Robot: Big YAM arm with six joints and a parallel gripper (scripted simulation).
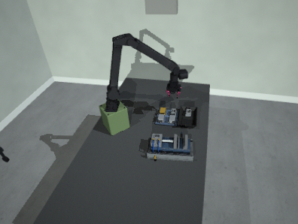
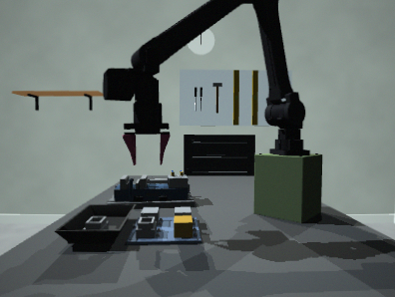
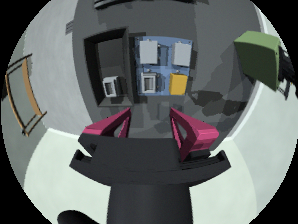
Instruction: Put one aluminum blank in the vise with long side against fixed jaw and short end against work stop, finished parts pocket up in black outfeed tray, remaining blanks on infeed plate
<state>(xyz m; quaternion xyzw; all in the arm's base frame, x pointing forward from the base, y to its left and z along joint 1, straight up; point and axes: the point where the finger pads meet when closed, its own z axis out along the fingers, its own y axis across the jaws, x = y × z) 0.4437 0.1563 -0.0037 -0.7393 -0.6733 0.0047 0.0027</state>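
Observation:
My gripper (image 1: 173,95) is partly open and empty. It hangs high above the table, just beyond the far edge of the blue infeed plate (image 1: 166,116); it also shows in the exterior view (image 2: 147,161) and the wrist view (image 3: 149,129). On the plate (image 3: 162,63) lie a yellow brass blank (image 3: 177,83), a block with a pocket in its top (image 3: 149,83) and two gray blanks (image 3: 150,52) (image 3: 181,55). The black outfeed tray beside the plate holds one pocketed part (image 2: 96,220). The vise (image 1: 171,144) stands on the near side of the plate; I cannot tell what lies between its jaws.
The green arm pedestal (image 1: 114,118) stands left of the plate. A dark cabinet (image 2: 219,154) and a tool board (image 2: 219,97) are against the wall, with an orange shelf (image 2: 57,93) to one side.

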